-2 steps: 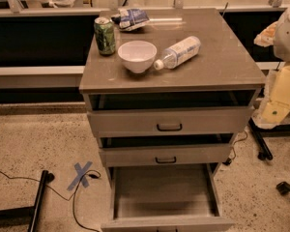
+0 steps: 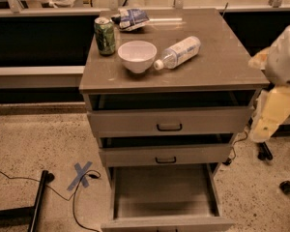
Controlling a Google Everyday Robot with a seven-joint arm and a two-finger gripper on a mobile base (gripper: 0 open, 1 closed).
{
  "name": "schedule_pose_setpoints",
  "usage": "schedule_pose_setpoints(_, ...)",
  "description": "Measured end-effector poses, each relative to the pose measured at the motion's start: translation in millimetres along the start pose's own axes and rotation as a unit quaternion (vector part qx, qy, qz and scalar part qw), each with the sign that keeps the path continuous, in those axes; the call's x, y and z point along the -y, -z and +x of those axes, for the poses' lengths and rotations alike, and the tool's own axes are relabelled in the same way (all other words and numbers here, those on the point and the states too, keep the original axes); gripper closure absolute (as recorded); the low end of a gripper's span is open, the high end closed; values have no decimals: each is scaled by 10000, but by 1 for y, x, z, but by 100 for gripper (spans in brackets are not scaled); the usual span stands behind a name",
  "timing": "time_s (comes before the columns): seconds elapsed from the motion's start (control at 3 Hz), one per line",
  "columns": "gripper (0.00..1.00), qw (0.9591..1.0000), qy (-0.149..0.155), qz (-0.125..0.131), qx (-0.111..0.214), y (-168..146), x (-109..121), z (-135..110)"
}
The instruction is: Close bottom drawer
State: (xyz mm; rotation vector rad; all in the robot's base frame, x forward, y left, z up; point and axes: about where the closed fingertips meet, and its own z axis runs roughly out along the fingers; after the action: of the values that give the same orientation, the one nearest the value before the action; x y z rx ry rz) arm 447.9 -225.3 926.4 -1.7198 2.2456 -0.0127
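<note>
Little is found changed on the left and in the centre of the frame. The blue tape cross (image 2: 82, 174) on the floor at lower left, the green can (image 2: 105, 35), the white bowl (image 2: 137, 56) and the plastic bottle (image 2: 179, 52) lying on its side on the bench (image 2: 222, 66) are all seen where they were in the earlier frame. Below the bench top, the top drawer (image 2: 169, 121) and the middle drawer (image 2: 165, 155) each appear slightly out, as before.

The bottom drawer (image 2: 164, 192), at lower centre, is pulled far out, with its bare grey tray exposed and its front panel cut by the lower edge. No shift in it is detected since the earlier frame.

The one change is noted at the right edge. The tool (image 2: 272, 114), with the pale arm above it, has been lowered a little and brought slightly towards the cabinet's right side, level with the top and middle drawers. It is kept well apart from the bottom drawer's front, and no contact is seen. The tool is fully open, not clenched. The closing is therefore judged not yet begun, with only the approach under way.
</note>
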Motion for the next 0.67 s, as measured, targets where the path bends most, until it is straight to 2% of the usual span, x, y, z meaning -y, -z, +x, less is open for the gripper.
schedule_pose_setpoints(0.33, 0, 9992, 202, -312, 109, -88, -15, 42)
schedule_pose_setpoints(0.67, 0, 9982, 499, -318, 125, -118, -25, 54)
